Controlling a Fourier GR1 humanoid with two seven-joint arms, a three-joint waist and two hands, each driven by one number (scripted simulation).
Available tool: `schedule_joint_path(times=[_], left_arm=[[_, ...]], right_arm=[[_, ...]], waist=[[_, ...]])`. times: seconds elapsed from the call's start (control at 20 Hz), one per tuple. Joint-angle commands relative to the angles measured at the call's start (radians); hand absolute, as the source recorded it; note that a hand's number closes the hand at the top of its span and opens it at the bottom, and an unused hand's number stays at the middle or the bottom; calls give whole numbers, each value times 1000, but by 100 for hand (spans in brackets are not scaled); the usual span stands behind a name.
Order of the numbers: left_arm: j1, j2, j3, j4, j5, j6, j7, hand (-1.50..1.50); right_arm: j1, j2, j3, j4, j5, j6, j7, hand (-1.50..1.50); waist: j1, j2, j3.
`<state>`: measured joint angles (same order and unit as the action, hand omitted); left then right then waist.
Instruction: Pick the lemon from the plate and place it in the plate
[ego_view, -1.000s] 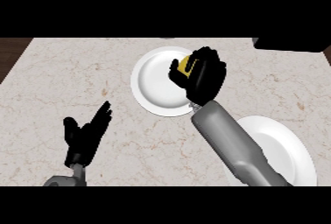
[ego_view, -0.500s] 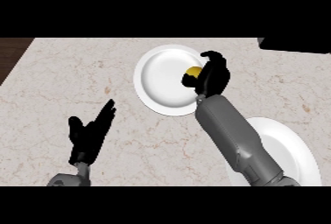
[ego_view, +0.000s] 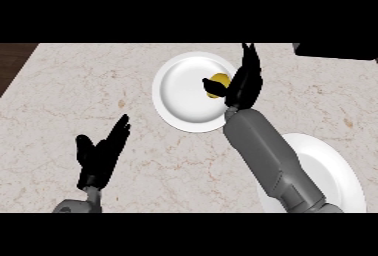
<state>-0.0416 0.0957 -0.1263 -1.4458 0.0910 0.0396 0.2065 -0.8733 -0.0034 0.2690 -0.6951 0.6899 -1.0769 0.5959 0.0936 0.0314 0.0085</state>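
A yellow lemon lies on the right part of the far white plate. My right hand stands edge-on against the lemon's right side. Its fingers point straight up and away from me, and its thumb reaches across the lemon's near edge. The hand is open and hides part of the lemon. A second white plate sits at the near right, partly covered by my right forearm. Open with its fingers up, my left hand rests at the lower left, apart from both plates.
A dark object sits at the counter's far right corner. The marble counter's left edge gives way to dark wood at the far left.
My right hand has turned edge-on and its fingers have straightened upward, uncovering more of the lemon. The lemon and the left hand have stayed in place.
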Motion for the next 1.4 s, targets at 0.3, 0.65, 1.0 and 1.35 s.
schedule_joint_path(times=[0.3,0.65,1.0,1.35], left_arm=[[-19,23,55,10,45,-16,63,0],[52,-14,24,-1,-4,31,46,0],[88,14,56,-19,19,-14,38,0],[78,-17,46,-75,-14,29,90,0]], right_arm=[[139,3,32,-181,-433,-90,-326,-150],[344,3,66,-369,-603,136,-573,-150],[568,-5,215,-559,-422,145,-441,-150],[734,-33,255,-706,-294,179,-383,-150]], waist=[[-39,-15,-5],[-82,-29,-7],[-96,-34,-9],[-95,-33,-9]])
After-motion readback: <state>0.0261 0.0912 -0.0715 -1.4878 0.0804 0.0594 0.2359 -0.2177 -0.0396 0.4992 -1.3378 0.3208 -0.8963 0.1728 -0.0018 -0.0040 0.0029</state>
